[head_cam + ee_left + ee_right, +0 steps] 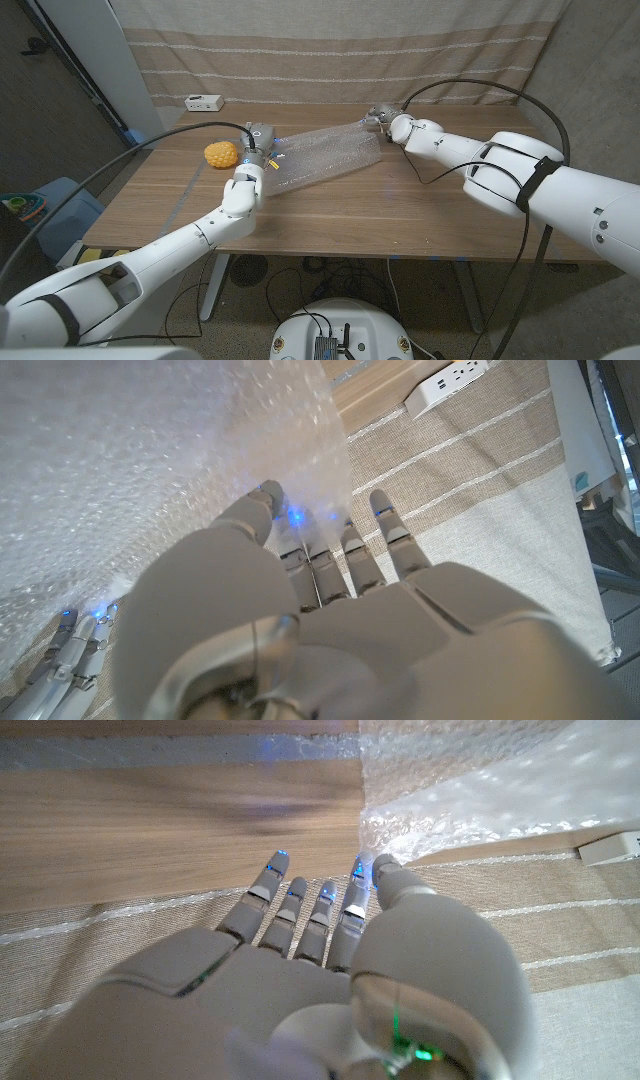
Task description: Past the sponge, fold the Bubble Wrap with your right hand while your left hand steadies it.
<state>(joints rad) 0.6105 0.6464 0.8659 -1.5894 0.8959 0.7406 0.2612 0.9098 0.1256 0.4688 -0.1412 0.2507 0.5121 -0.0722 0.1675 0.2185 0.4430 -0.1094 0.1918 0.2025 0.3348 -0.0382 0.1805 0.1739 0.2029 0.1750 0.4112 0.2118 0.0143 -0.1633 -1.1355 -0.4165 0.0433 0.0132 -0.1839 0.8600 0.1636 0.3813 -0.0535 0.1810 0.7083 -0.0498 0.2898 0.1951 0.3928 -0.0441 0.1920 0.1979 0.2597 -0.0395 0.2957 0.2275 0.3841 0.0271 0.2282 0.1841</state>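
Wooden table [420, 215], Bubble Wrap [325, 160] (flat), sponge [221, 154] beside

robot lab or test room: wooden table [330, 215] on metal legs against a striped beige curtain backdrop [330, 50]; white power strip [203, 101] at 11 o'clock on the table, loose cables [330, 268] on the floor at 6 o'clock.

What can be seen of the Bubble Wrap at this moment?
The Bubble Wrap is a clear, bubbled plastic sheet unfolded and slightly askew, its far edge raised off the wooden table, just beside the orange sponge. The left hand holds up its near-sponge end, the sheet pinched between thumb and fingers in the left wrist view. The right hand meets the opposite far corner, its fingers at the edge; whether it grips yet is unclear.
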